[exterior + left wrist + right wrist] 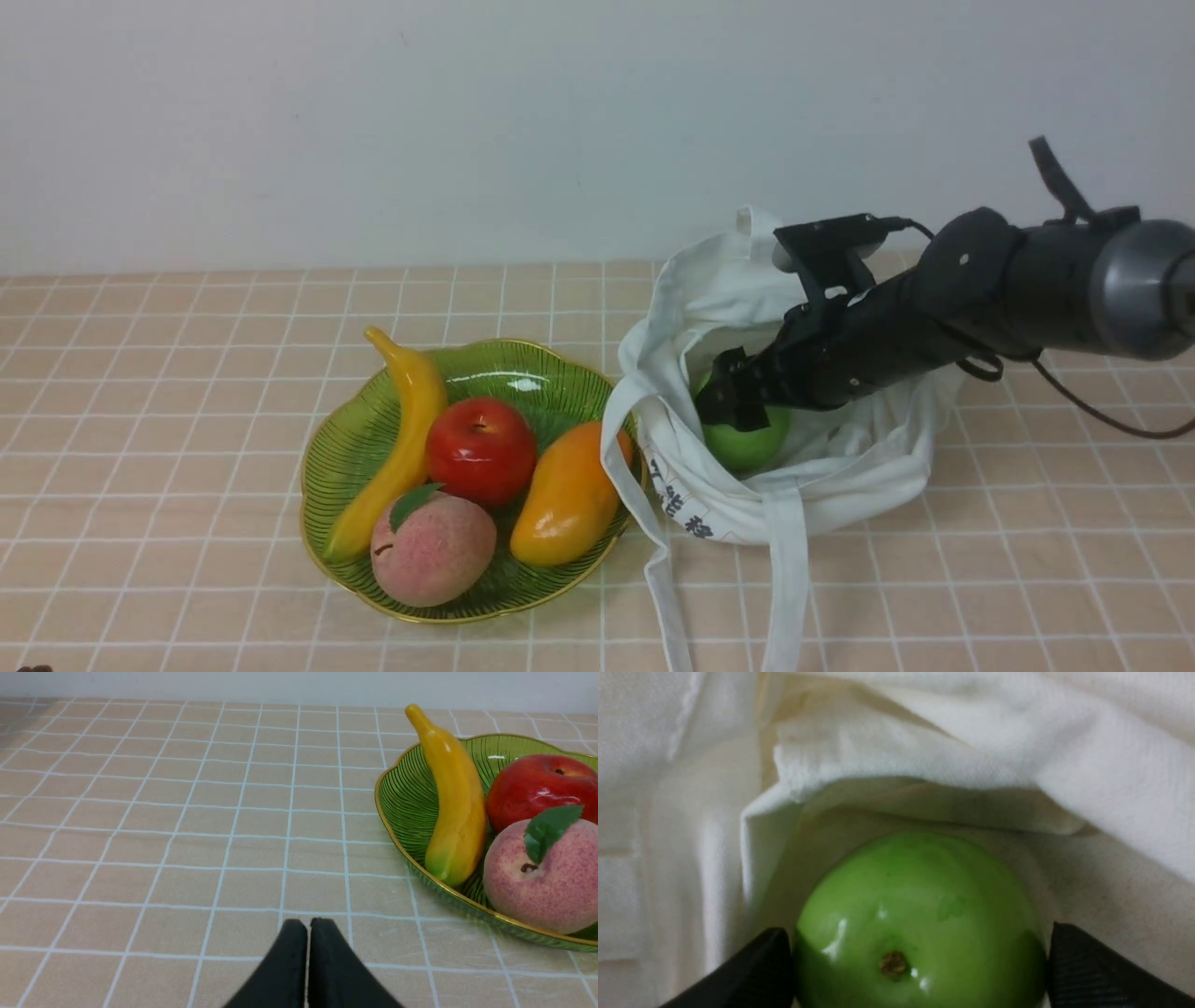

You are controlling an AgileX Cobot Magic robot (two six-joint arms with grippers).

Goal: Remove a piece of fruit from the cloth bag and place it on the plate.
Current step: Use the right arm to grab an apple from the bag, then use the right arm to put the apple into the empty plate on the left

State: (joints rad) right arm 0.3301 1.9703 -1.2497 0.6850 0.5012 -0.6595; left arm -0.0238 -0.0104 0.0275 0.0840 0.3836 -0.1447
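The piece of fruit, a glossy green apple point(752, 447) point(924, 896), lies inside the white cloth bag point(845, 471) point(924, 751), stem dimple towards the right wrist camera. My right gripper point(738, 401) point(917, 935) reaches into the bag's mouth and is open, one black finger on each side of the apple and close against it. The apple rests on the bag's fabric. Left of the bag stands the green gold-rimmed plate point(523, 364) point(406, 784). My left gripper point(307, 924) is shut and empty over the bare tablecloth left of the plate; it does not show in the front view.
On the plate lie a banana point(406, 439), a red apple point(481, 450), a pink peach point(432, 549) and a mango point(568, 495). The bag's long straps point(784, 579) trail towards the table's front edge. A white wall stands behind the table.
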